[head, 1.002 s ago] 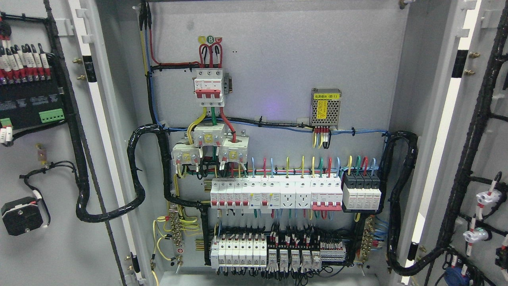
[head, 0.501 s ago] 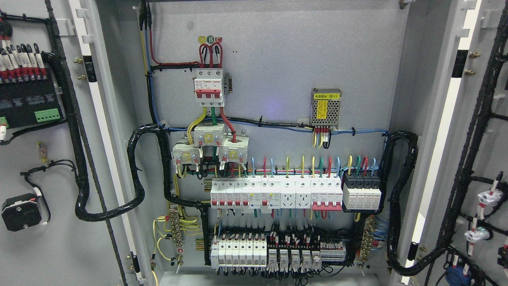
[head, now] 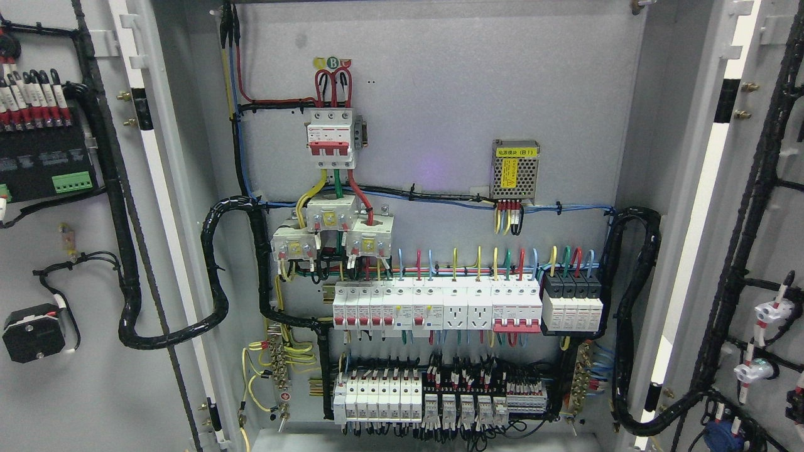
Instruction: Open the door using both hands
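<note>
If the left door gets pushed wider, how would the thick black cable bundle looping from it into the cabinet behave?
The black cable bundle would probably flex rather than resist: it hangs in a slack loop. Its wrapped thickness suggests some stiffness, so it may tug slightly on the left door. No hands are in view.

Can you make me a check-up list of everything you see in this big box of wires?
Surface: grey back panel inside the cabinet, carrying the parts.
Job's things: left door and right door both swung wide open, showing their inner sides.
Clutter: nothing seen.
Hands: nothing seen; neither hand is in view.
Cables: thick black bundles loop from the panel to each door; coloured wires run into a row of white breakers.
Surroundings: red-handled main breaker up top, small metal power supply box at right.
</note>
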